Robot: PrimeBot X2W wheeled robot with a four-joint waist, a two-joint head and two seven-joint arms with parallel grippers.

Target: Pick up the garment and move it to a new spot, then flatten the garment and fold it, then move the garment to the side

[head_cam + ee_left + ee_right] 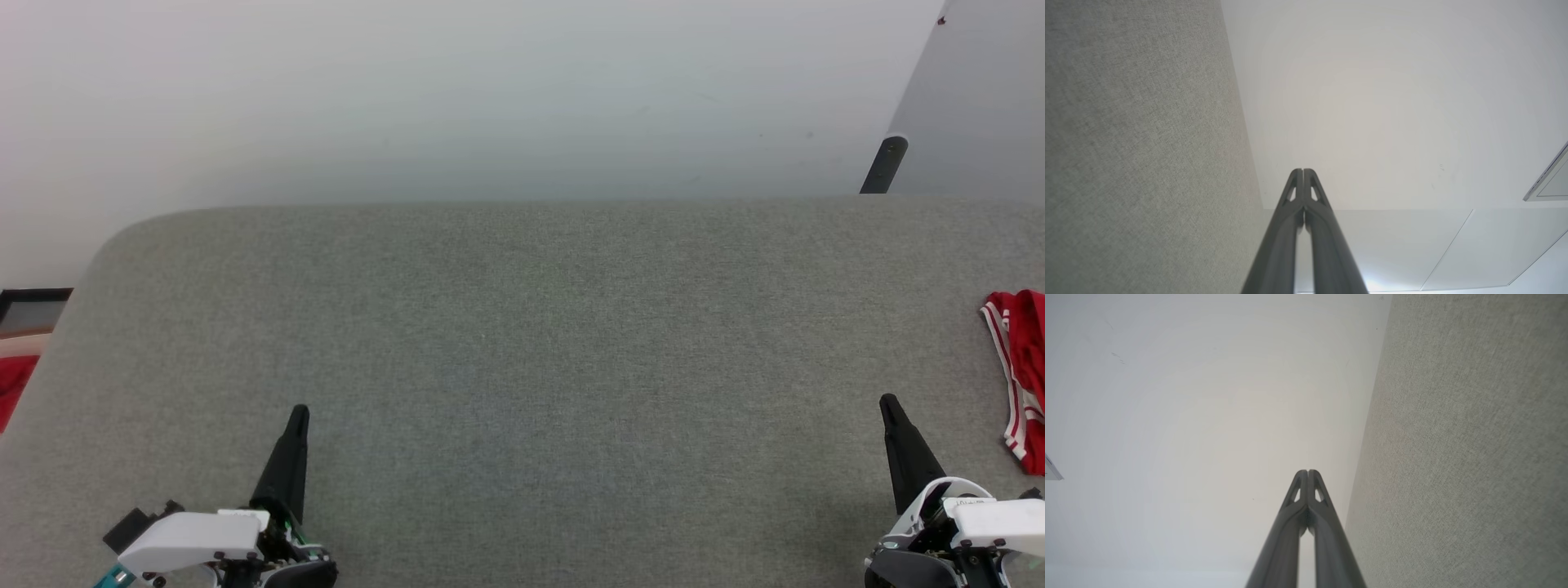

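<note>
Far right of frame, mid-height: garment [1022, 359] bunched on grey tabletop [522, 327], partly cut off by the edge.
Left gripper [299, 415]: fingers together, empty, lower left.
Right gripper [888, 405]: fingers together, empty, near garment.
Step advice: probably open right jaws, pinch a raised fold, lift clear.
Views: head places garment; wrists confirm tips meeting.

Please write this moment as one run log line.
left gripper: shut, empty | right gripper: shut, empty | garment: crumpled, right side of grey surface, untouched
</note>
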